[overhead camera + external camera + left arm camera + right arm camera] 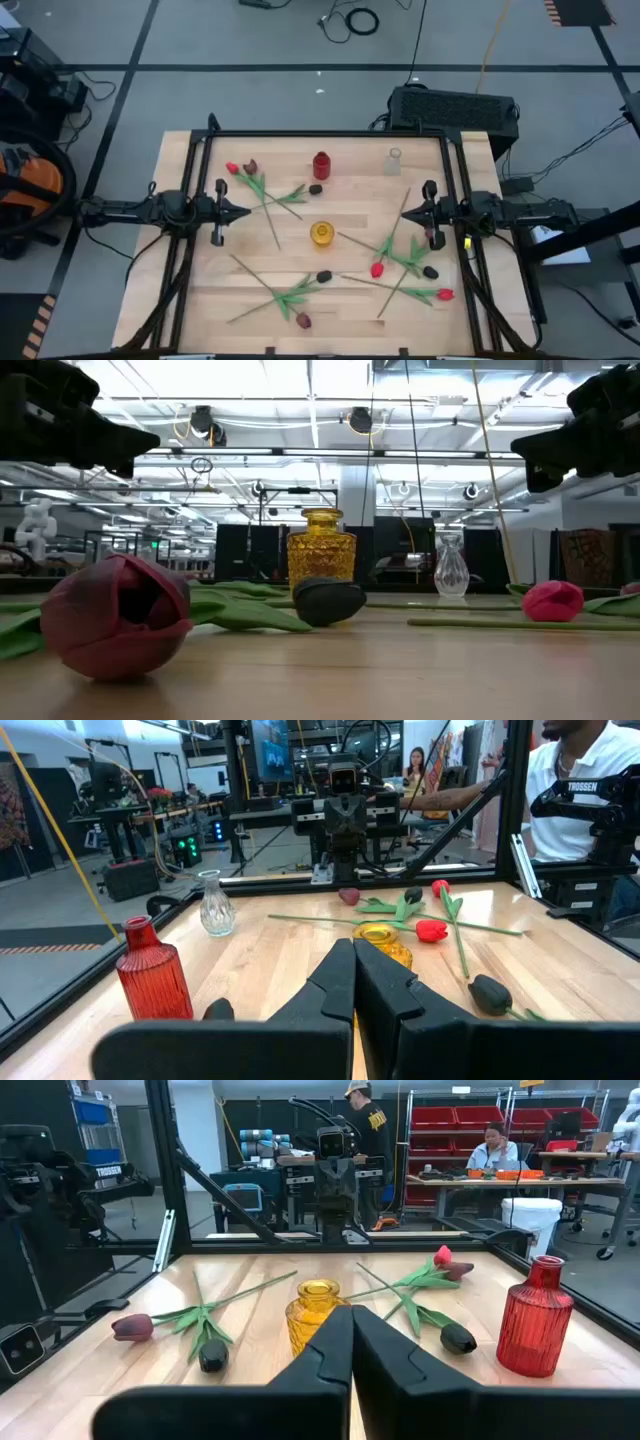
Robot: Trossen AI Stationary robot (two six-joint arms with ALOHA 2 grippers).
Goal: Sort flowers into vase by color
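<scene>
Flowers [262,190] lie scattered across the table [180,290], none in the red vase [321,165], yellow vase [321,233] or clear vase [393,160]. Left pincer [240,212] and right pincer [408,212] are closed, empty, at opposite table edges. Flowers appear light and flexible; grasp mid-stem.
</scene>
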